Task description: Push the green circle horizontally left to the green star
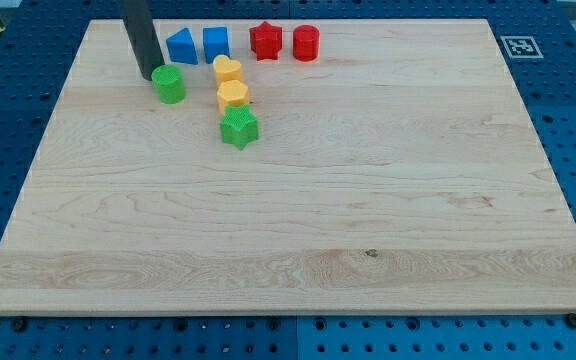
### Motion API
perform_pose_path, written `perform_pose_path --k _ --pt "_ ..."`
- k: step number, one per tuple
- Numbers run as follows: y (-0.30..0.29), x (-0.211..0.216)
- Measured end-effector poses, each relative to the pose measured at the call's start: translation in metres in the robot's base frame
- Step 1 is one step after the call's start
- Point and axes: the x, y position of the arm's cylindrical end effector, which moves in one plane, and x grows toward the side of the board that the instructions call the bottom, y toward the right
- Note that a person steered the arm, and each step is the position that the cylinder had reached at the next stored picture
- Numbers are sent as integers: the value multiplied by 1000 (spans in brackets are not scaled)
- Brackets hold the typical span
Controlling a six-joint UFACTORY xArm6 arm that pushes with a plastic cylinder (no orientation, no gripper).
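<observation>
The green circle [169,84] sits near the board's top left. The green star [239,128] lies below and to the right of it, under the two yellow blocks. My tip [145,76] is the lower end of the dark rod; it stands just left of the green circle and a little above it, close to or touching its upper left side.
A yellow heart [227,69] and a yellow hexagon [232,95] stand between the circle and the star. A blue triangular block [181,47], a blue cube [216,43], a red star [265,41] and a red cylinder [306,43] line the wooden board's [368,200] top edge.
</observation>
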Motion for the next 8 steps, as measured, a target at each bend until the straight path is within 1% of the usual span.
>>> perform_pose_path --k 2,4,5,8 --pt "0 -18" --pt "9 -16" --pt "17 -1" --pt "30 64"
